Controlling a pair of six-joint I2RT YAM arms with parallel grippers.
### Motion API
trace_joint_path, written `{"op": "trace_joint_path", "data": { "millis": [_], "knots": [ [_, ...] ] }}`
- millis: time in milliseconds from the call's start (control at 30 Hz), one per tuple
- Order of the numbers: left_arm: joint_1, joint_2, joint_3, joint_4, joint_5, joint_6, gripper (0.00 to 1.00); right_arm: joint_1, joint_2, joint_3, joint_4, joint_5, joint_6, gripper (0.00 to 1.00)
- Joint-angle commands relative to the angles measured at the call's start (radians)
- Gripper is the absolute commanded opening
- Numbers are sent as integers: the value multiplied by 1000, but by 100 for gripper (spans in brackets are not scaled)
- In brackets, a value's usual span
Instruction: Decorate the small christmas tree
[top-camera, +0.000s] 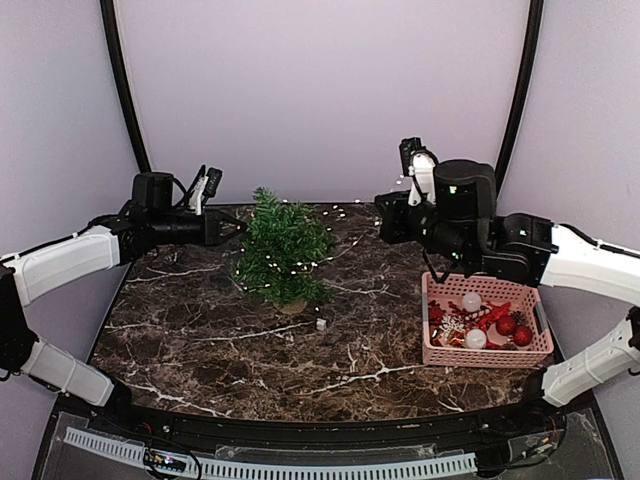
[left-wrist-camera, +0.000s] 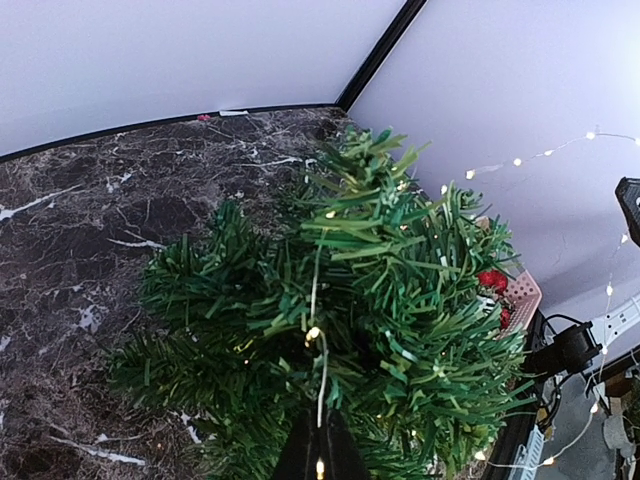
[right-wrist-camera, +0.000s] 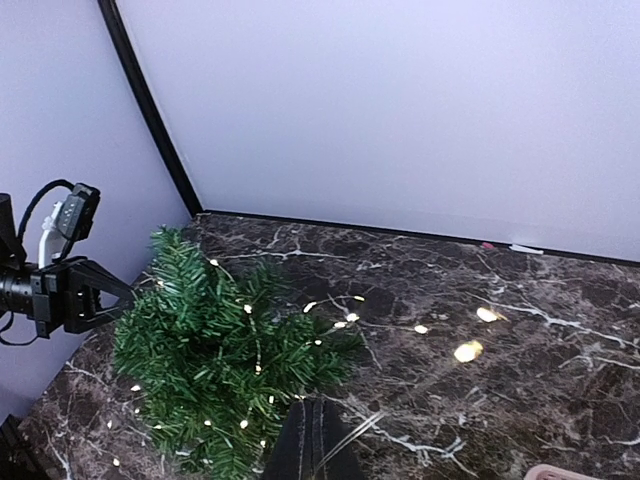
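1. At the bottom middle of the left wrist view, the left gripper (left-wrist-camera: 320, 430) has its jaws pressed together on the thin wire of the light string (left-wrist-camera: 314, 332). The wire rises from the tips into the branches.
2. In the overhead view this gripper sits left of centre, its tips touching the left edge of the foliage.
3. The right gripper (right-wrist-camera: 315, 410), at the bottom middle of its own wrist view, is closed too. A thin strand of the light string is pinched at its tips.
4. Between the two grippers the lit string drapes over the tree. From the tree's right side it runs through the air to the right gripper.
5. The small christmas tree (top-camera: 283, 250) stands upright on its tan base, centre-left on the dark marble counter (top-camera: 200, 330).
6. A small white piece (top-camera: 321, 323) lies on the counter just to the lower right of the tree's base.
7. A pink basket (top-camera: 487, 357) sits in the lower right of the overhead frame, well apart from the tree. It holds red balls (top-camera: 507, 325) and white balls (top-camera: 475, 338).
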Motion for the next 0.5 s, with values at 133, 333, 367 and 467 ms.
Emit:
{"op": "trace_joint_path", "data": {
  "millis": [133,333,367,467],
  "knots": [
    [-5,-4,13,-5,-55,-1,0,9,-52,-29,-188,267,56,0],
    [-5,-7,10,-12,-75,0,0,-55,-42,-63,-203,241,120,0],
    [-5,-7,11,-12,-77,0,0,-80,-41,-85,-184,200,128,0],
    [-5,-6,12,-15,-77,0,0,-154,-38,-145,-133,93,152,0]
  ]
}}
